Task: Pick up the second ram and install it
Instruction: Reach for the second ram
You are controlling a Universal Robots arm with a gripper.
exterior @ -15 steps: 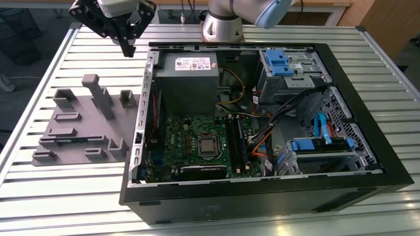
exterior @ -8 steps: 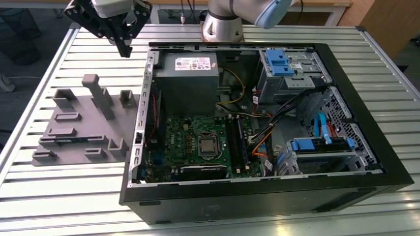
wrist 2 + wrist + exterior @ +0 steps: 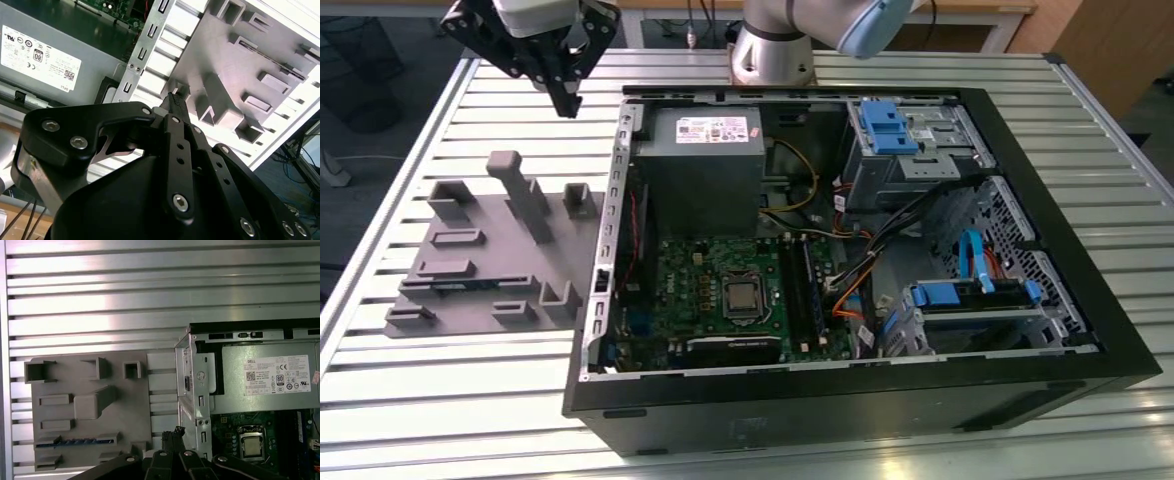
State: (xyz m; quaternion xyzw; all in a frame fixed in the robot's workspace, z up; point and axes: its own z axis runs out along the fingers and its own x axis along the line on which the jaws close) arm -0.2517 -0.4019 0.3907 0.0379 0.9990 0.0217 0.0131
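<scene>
Ram stick, blue and thin: the second ram (image 3: 75,441) stands on its long edge in a slot of the grey plastic tray (image 3: 131,407), near one edge of that tray in the first wrist view. Its long axis lies level, parallel to the slats of the tabletop (image 3: 100,305), with one end pointing toward the metal side wall of the open computer case (image 3: 201,390). The tray lies flat just beside the case, on the exterior view's left. Inside the case the green motherboard (image 3: 707,270) sits next to the grey power supply (image 3: 700,160). The end effector (image 3: 566,100) hangs above the tabletop beyond the tray's far end, near the case corner and well apart from the stick. Its fingers are clenched tip to tip with nothing between them, as both wrist views show.
</scene>
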